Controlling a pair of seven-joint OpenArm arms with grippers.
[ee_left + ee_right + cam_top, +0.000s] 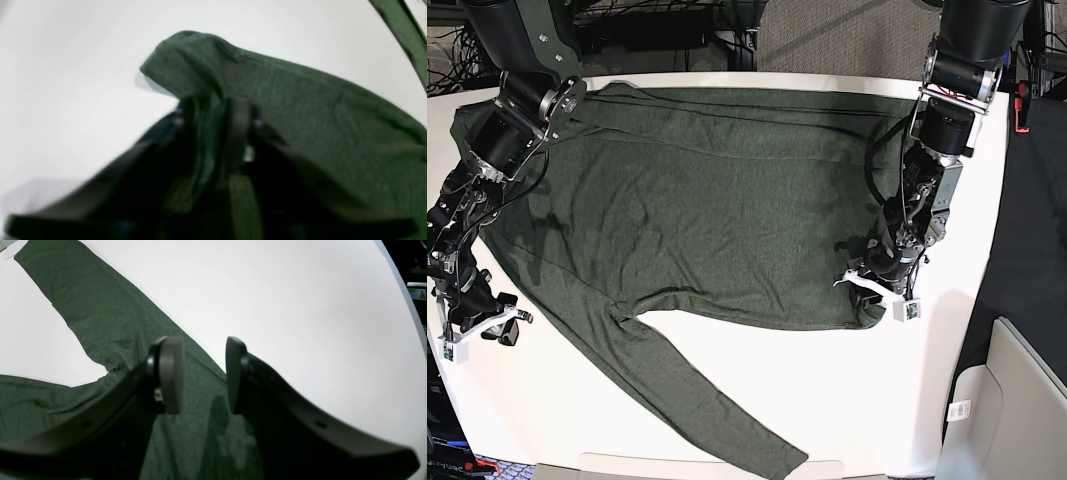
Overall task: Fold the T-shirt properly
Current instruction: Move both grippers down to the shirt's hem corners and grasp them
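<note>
Right now my left claw (pixel 213 110) is pinched on a bunched fold of the T-shirt (pixel 707 210), its pads (pixel 237 126) closed over green cloth that humps up just beyond them. In the base view this claw sits at the shirt's edge nearest the table's (pixel 947 380) right side, partway toward the front edge. I judge the hold is there so that side of the shirt can be lifted and carried inward over the body as a first fold.

My right claw (pixel 204 373) hangs with its jaws apart and nothing between them, over the shirt where the sleeve (pixel 100 313) meets the body, near the table's left edge. It looks parked there to take the matching side, though it has no grip yet.

The T-shirt lies spread flat over most of the table, its long top edge running along the back edge from left to right. One long sleeve (pixel 717 400) trails from the body toward the front edge, its cuff close to that edge near the middle. I cannot tell which end is collar and which is hem.
</note>
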